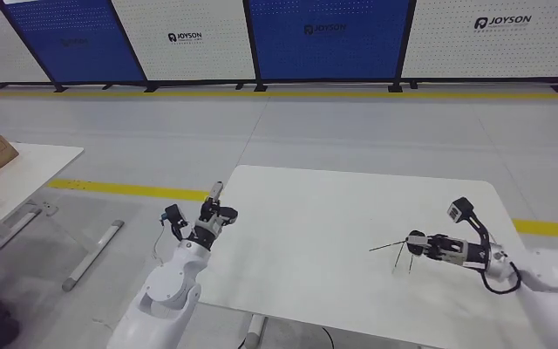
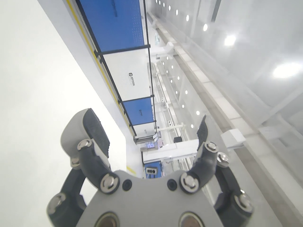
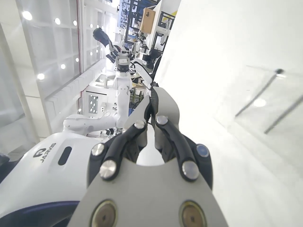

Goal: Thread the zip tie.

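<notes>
My right gripper (image 1: pixel 411 244) hovers low over the right side of the white table (image 1: pixel 331 218), its jaws pressed together (image 3: pixel 151 93). A thin black zip tie (image 1: pixel 388 247) sticks out from its tips toward the table's middle. Two more thin black strips (image 3: pixel 255 100) lie on the table just under it, one ending in a small black head (image 3: pixel 280 71); they look blurred. My left gripper (image 1: pixel 214 205) sits at the table's left edge, far from the ties. It is open (image 2: pixel 146 121) and tilted upward, with nothing between its fingers.
The table's left edge runs right under the left gripper. A second white table (image 1: pixel 35 166) with a cardboard box corner (image 1: pixel 4 150) stands at the far left. Blue and white panels (image 1: pixel 327 39) close off the floor behind.
</notes>
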